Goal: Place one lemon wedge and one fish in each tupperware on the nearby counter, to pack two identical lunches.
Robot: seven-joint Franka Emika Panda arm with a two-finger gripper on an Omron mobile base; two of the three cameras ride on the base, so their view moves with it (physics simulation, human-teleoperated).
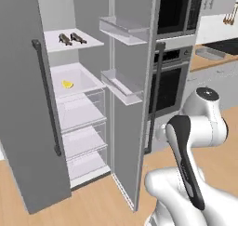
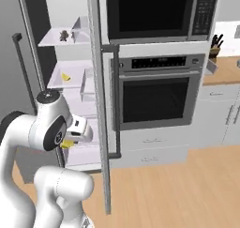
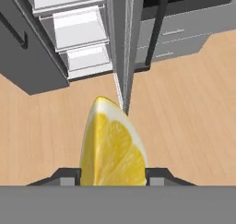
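Observation:
In the hand view a yellow lemon wedge (image 3: 113,147) sits between the two dark fingertips, and my gripper (image 3: 114,177) is shut on it above the wood floor. From the right base view the gripper (image 2: 70,143) hangs low in front of the open fridge, with the lemon wedge (image 2: 67,144) showing yellow under it. A second lemon wedge (image 1: 68,84) lies on the fridge's middle shelf. Two dark fish (image 1: 65,39) (image 1: 78,37) lie on the shelf above. The counter (image 1: 204,63) is far off to the right, with a flat grey tupperware (image 1: 210,53) on it.
The open fridge door (image 1: 128,104) stands edge-on just left of the arm, its bins jutting out. A wall oven (image 2: 157,98) with a microwave (image 2: 152,11) above it stands to the right. A knife block (image 2: 214,43) stands on the counter (image 2: 225,68).

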